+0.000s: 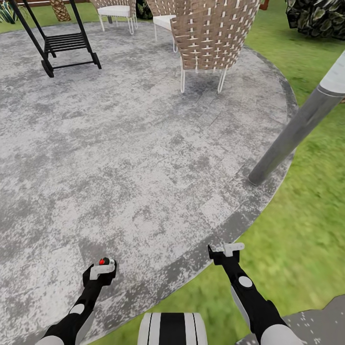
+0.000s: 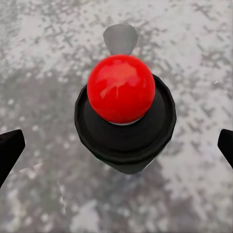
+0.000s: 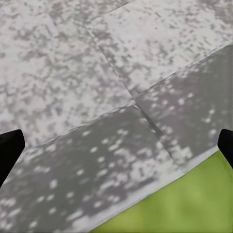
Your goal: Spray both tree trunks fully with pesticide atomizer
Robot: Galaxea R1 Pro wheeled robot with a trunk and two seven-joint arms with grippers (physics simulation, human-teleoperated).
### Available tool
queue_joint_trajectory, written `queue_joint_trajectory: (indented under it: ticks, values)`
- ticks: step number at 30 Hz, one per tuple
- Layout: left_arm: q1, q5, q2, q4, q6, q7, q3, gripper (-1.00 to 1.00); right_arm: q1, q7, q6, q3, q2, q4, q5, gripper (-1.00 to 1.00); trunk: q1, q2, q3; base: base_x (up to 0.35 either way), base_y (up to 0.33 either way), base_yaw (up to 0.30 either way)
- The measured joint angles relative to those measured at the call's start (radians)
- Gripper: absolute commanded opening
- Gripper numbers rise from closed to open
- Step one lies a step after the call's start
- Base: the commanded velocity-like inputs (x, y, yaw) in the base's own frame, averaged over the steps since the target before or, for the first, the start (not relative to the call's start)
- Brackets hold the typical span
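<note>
The pesticide atomizer [image 1: 102, 262] stands upright on the mottled grey concrete floor [image 1: 124, 158], a small dark bottle with a round red top [image 2: 121, 88]. My left gripper [image 1: 103, 269] hangs right over it, open. Its two dark fingertips [image 2: 10, 148] stand wide on either side of the bottle and touch nothing. My right gripper [image 1: 226, 251] is open and empty above the paving's curved edge [image 3: 145, 194], where the grass begins. A palm tree's trunk is in view at the back left.
A smooth grey post [image 1: 287, 139] with a pale upper part rises from the paving's right edge. A wicker chair [image 1: 211, 33] on thin white legs, a second chair [image 1: 115, 10] and a black swing frame [image 1: 67, 45] stand at the back. Lawn [image 1: 306, 230] lies to the right.
</note>
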Motion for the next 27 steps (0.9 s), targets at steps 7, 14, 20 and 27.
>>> queue_joint_trajectory:
  ticks: [7, 14, 20, 27]
  values:
    - [0.000, 0.000, 0.000, 0.000, 0.000, 0.000, 0.000, 1.00, 0.000, 0.001, 0.000, 0.000, -0.001, 0.000, 0.000, 1.00, 0.000, 0.000, 0.006, 0.000, 0.000, 0.000]
    - [0.000, 0.000, 0.000, 0.000, 0.000, 0.000, 0.000, 1.00, 0.000, 0.000, 0.000, 0.000, -0.001, 0.001, 0.000, 1.00, 0.000, 0.000, 0.013, 0.000, 0.000, 0.000]
    - [0.000, 0.000, 0.000, 0.000, 0.000, 0.000, 0.000, 1.00, 0.000, 0.000, 0.000, 0.000, -0.001, 0.002, 0.000, 1.00, 0.000, 0.000, 0.014, 0.000, 0.000, 0.000]
    - [0.000, 0.000, 0.000, 0.000, 0.000, 0.000, 0.000, 1.00, 0.000, 0.000, 0.000, 0.000, -0.001, 0.003, 0.000, 1.00, 0.000, 0.000, 0.019, 0.000, 0.000, 0.000]
